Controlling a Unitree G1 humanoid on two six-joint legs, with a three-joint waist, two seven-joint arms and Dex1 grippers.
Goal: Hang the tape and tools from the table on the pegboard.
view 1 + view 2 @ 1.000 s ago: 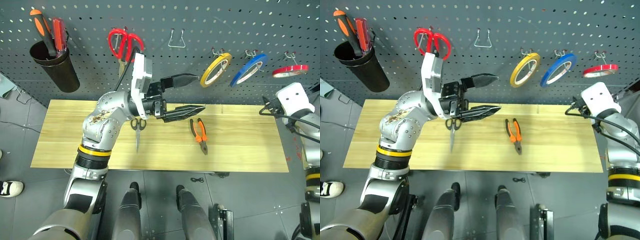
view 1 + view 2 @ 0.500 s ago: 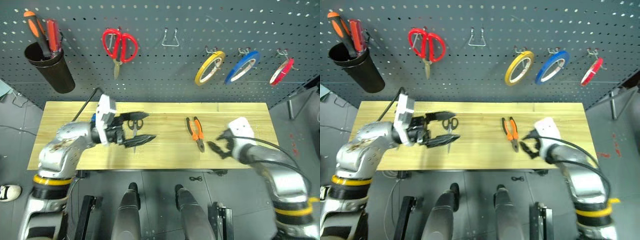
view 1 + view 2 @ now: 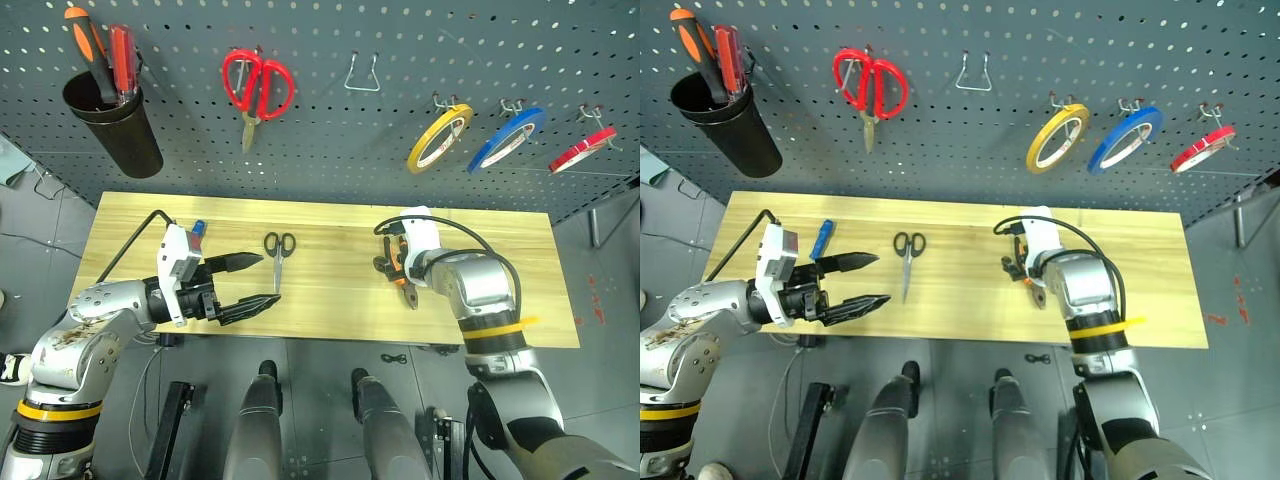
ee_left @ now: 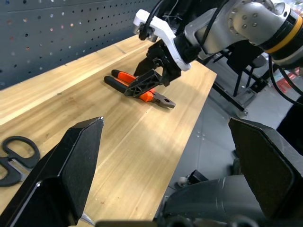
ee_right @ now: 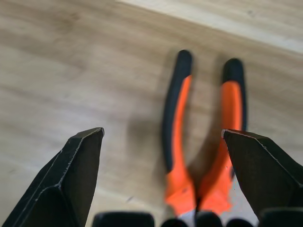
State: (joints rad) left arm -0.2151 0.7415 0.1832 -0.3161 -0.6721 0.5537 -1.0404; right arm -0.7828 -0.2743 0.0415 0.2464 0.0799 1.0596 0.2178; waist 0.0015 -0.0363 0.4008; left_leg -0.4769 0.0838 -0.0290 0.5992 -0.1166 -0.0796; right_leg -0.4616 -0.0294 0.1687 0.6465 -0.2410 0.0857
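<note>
From the head views, the long table [image 3: 500,310] of light yellowish wooden planks carries the small black-handled scissors [image 3: 277,256], the slim blue-handled screwdriver [image 3: 821,239] and the orange-and-black-handled pliers [image 3: 1024,276]. The left gripper [image 3: 257,281] hovers over the table's front left part, its two black fingers spread wide and empty, the scissors just beyond its tips. The right gripper [image 3: 388,259] hangs directly above the pliers' handles, fingers wide apart with nothing held.

On the dark grey-blue perforated pegboard [image 3: 330,150], the thin red ring of tape [image 3: 583,150] hangs on a hook at far right, beside a blue roll [image 3: 506,139] and a yellow roll [image 3: 439,138].

The left wrist view shows the right gripper poised over the pliers, near the table's edge.

The right wrist view shows the pliers' handles lying between its spread fingers [image 5: 66,184], untouched.
</note>
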